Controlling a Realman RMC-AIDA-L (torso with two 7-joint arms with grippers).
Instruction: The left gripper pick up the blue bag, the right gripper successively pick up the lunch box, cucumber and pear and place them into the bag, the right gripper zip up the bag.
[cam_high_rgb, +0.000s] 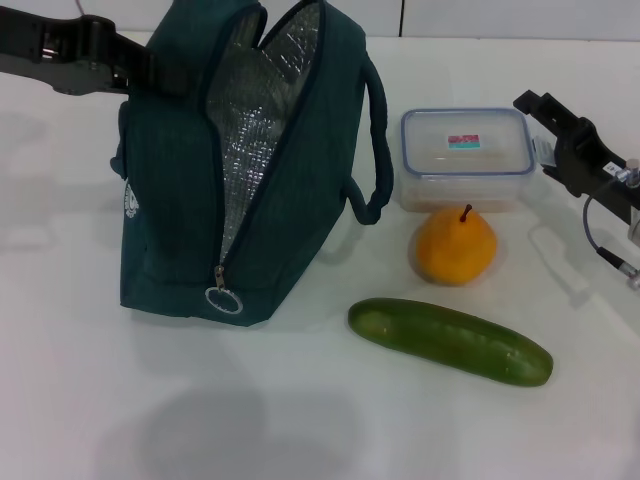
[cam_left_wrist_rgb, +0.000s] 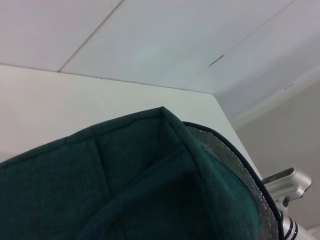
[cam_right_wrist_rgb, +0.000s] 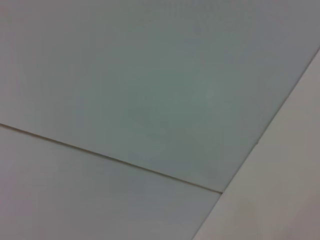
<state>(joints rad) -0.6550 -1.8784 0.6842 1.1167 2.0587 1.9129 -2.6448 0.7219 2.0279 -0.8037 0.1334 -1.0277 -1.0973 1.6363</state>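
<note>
I have the left tool (cam_high_rgb: 165, 70) at the blue bag (cam_high_rgb: 180, 200), propping it upright and unzipped on the tabletop (cam_high_rgb: 300, 420) for loading, with the right tool's fingers open, though I cannot tell the left tool's finger state.

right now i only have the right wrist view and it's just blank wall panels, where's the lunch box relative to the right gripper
Observer: The lunch box sits on the table with its lid on, close by on the robot's left of the right gripper, which is not on it.
Operator: is the bag open yet
Observer: Yes. The blue bag stands upright and unzipped, its foil lining showing and its ring pull low near the base.
Operator: where's the left gripper
Observer: The left gripper is at the bag's top edge, reaching in from the robot's left.
</note>
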